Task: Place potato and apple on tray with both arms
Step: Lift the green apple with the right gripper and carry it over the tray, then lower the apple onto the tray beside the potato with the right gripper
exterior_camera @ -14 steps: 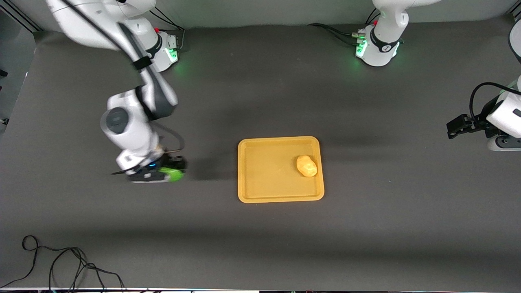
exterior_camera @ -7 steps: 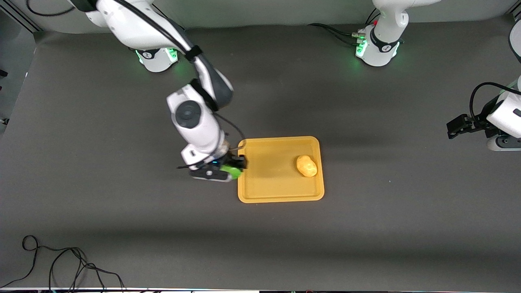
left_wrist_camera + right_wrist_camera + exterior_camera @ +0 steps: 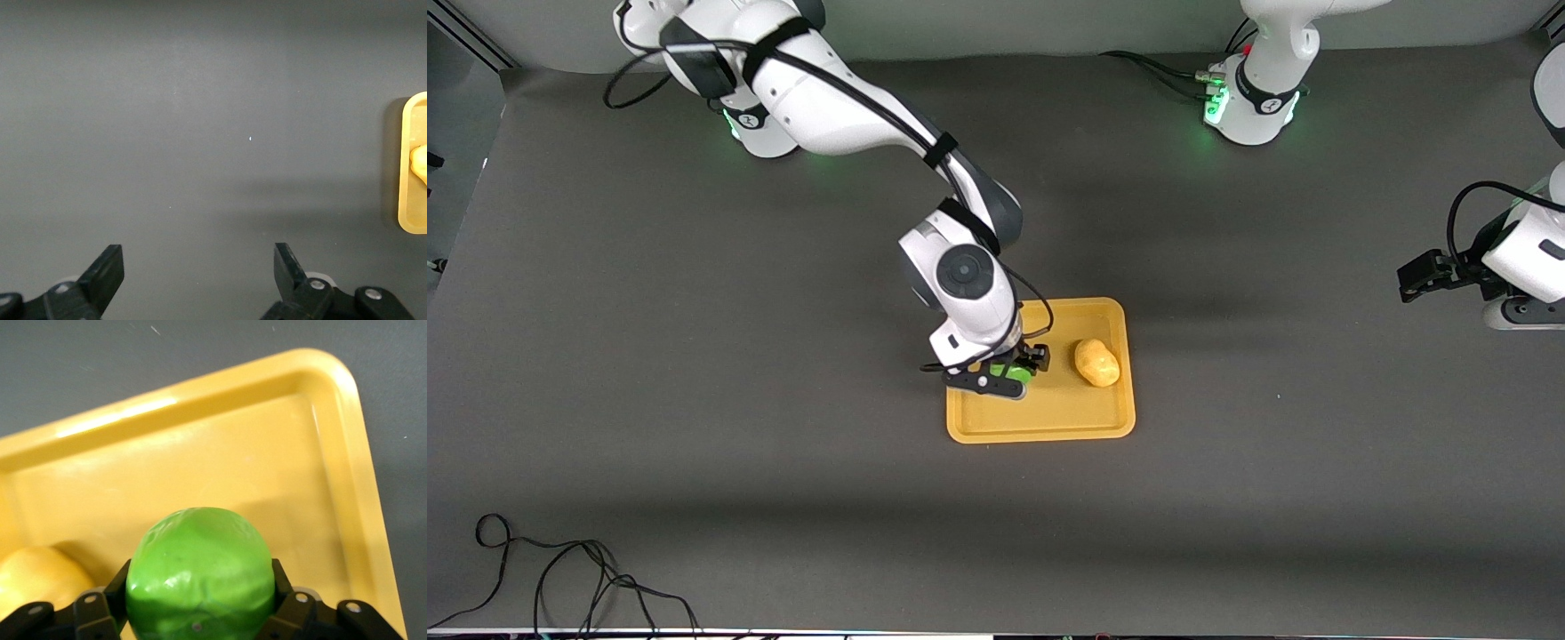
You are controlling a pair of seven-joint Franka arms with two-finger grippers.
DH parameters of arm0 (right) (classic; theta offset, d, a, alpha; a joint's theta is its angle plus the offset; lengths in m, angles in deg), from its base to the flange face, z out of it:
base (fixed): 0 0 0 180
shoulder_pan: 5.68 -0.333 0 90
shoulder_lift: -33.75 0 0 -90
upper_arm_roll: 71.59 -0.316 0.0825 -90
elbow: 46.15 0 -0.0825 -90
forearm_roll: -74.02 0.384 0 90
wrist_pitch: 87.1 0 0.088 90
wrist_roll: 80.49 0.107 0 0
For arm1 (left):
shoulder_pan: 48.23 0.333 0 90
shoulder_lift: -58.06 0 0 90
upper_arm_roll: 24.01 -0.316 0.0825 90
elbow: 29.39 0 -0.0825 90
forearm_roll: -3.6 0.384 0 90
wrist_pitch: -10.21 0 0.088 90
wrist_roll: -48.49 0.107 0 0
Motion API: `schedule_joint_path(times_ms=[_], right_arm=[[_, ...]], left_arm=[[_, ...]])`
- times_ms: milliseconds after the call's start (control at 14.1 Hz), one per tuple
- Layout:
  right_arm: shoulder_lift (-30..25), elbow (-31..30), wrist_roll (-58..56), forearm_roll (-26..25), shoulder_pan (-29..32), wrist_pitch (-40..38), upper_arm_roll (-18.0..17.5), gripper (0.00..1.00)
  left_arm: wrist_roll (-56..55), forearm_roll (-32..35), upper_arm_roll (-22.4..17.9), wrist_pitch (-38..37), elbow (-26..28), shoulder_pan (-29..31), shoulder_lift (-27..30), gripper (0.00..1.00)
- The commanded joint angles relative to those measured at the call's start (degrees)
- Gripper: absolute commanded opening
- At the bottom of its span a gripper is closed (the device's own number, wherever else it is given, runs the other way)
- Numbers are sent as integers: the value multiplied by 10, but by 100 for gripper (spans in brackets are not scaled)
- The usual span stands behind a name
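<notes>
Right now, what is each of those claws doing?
Left gripper: open, empty, waiting over bare table at its own end.
Right gripper: shut on the apple, over the tray.

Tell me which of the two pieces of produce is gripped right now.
The apple, the green glossy ball: the right gripper is shut on it over the tray. The yellow-tan potato lies loose on the tray, untouched.

front view looks down from high; both wrist views look down, sharing the tray [image 3: 1040,427].
</notes>
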Motion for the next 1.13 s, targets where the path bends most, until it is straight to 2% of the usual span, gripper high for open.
schedule_joint_path(times_ms=[0,354,567,1063], right_arm=[[15,15,12,-16,-6,-23,7,46],[20,21,20,-11,-7,-17,5,47],[41,47,33,-11,-13,0,1,47],[49,45,39,-11,-23,1,-2,47]], left_arm=[[10,-7,-7,1,21,-8,23,100],[10,-7,-7,2,26,-8,25,100],[10,-7,-7,3,26,-8,24,100],[10,-7,-7,3,26,-7,25,100]])
